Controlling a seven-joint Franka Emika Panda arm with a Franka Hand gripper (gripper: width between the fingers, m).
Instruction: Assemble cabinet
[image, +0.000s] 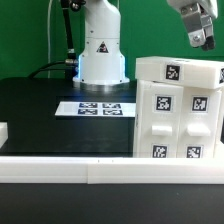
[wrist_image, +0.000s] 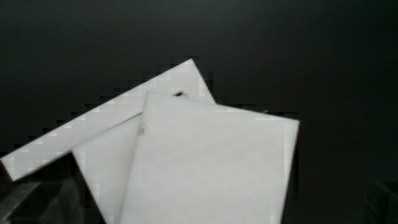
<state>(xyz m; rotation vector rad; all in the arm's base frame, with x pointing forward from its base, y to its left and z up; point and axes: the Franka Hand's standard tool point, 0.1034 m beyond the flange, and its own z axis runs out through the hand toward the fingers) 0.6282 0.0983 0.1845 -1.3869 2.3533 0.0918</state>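
Observation:
The cabinet (image: 180, 108) is a large white box with black-and-white tags, standing on the black table at the exterior view's right. A smaller white tagged slab lies across its top. My gripper (image: 201, 42) hangs in the air above the cabinet's far right corner, apart from it and holding nothing. In the wrist view the cabinet's white top (wrist_image: 205, 165) and a slanted white edge (wrist_image: 107, 125) fill the lower middle against the black table. A faint finger (wrist_image: 31, 197) shows at the picture's edge, so the jaws stand wide apart.
The marker board (image: 95, 108) lies flat in the table's middle, in front of the arm's white base (image: 100, 55). A white rail (image: 90, 170) runs along the front edge. A small white piece (image: 3, 131) sits at the exterior view's far left.

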